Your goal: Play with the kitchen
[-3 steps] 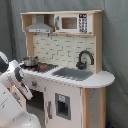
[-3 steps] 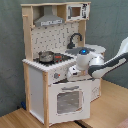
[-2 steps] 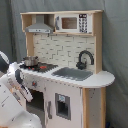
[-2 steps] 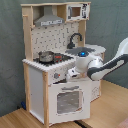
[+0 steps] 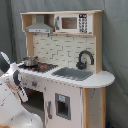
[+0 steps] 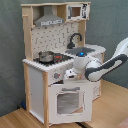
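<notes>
The kitchen is a tall white and light-wood toy unit that shows in both exterior views. A small pot stands on its stove. Behind the grey sink rises a black faucet. The hood and the microwave sit up top. In the second exterior view my white arm reaches in from the second exterior view's right. My gripper is at the knob panel, just above the windowed oven door. In the first exterior view only the arm shows, at the lower left.
A grey curtain hangs behind the kitchen. The unit stands on a light wooden surface. A cabinet door with a small window is under the sink.
The arm has dropped a little near the knob panel on the oven front, shifting slightly to the second exterior view's left. The kitchen and the pot have not moved.
</notes>
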